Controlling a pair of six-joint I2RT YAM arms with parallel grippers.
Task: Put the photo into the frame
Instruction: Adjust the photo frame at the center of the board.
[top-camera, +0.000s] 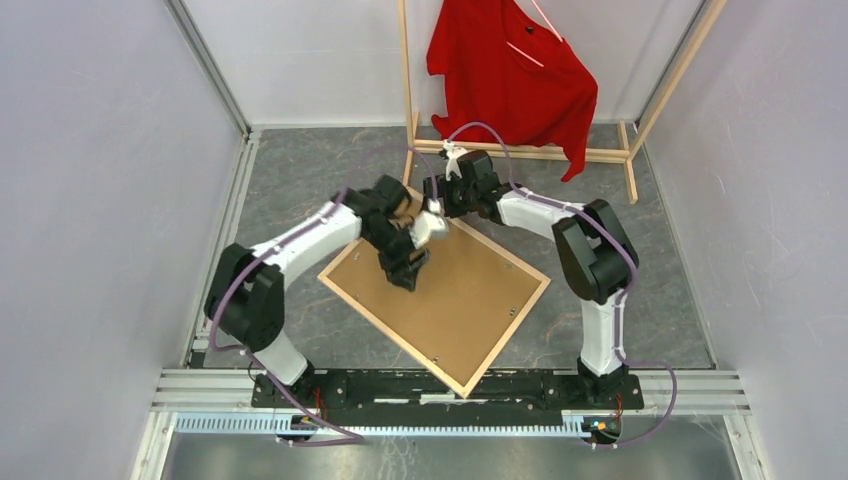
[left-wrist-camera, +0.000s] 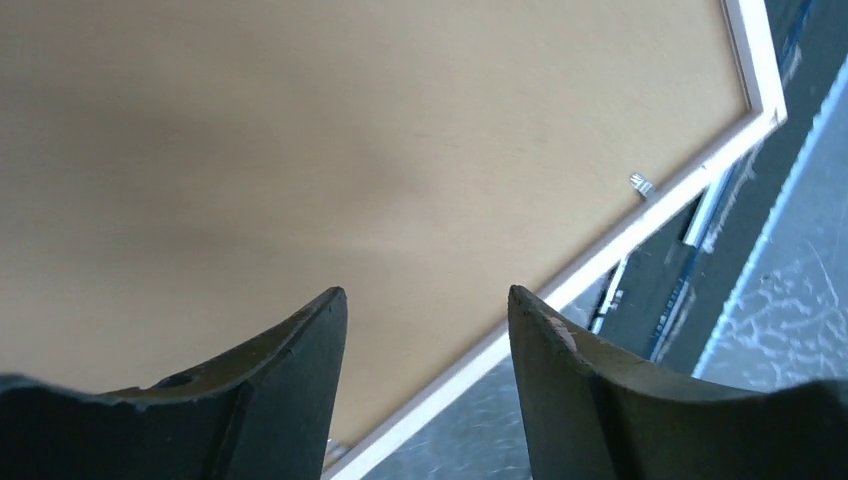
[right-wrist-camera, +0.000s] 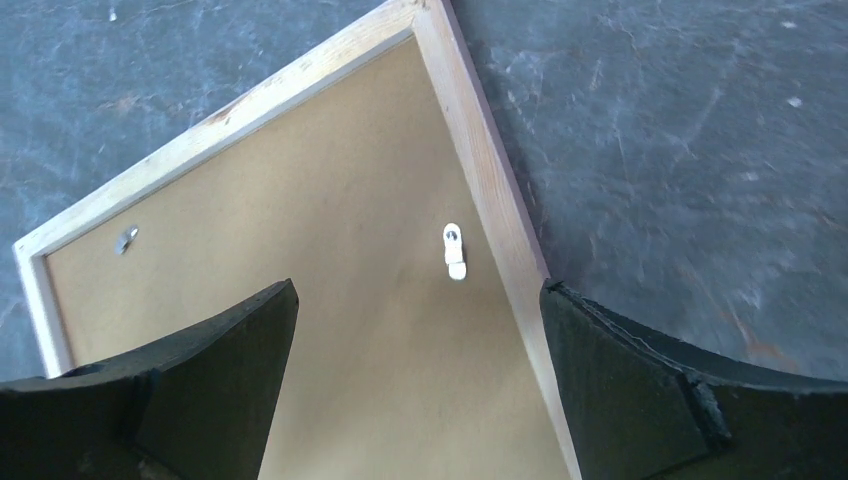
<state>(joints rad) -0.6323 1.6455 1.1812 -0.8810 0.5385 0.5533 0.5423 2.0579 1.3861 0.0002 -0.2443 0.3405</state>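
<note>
The frame (right-wrist-camera: 480, 150) lies back up on the grey surface (right-wrist-camera: 680, 130), with a brown backing board (right-wrist-camera: 330, 250) inside its bare-wood border. A white clip (right-wrist-camera: 454, 251) sits beside one rail. The right pincer (right-wrist-camera: 418, 290) hangs above, spread wide and empty.

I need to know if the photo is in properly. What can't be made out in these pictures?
- The photo: in no view; the backing board covers the frame's opening, so nothing beneath shows.
- Frame's far corner, top view: hidden under the left gripper and right gripper.
- One clip, left wrist view: too small to tell how it is turned.
- Frame's near part, right wrist view: hidden behind the fingers.
</note>
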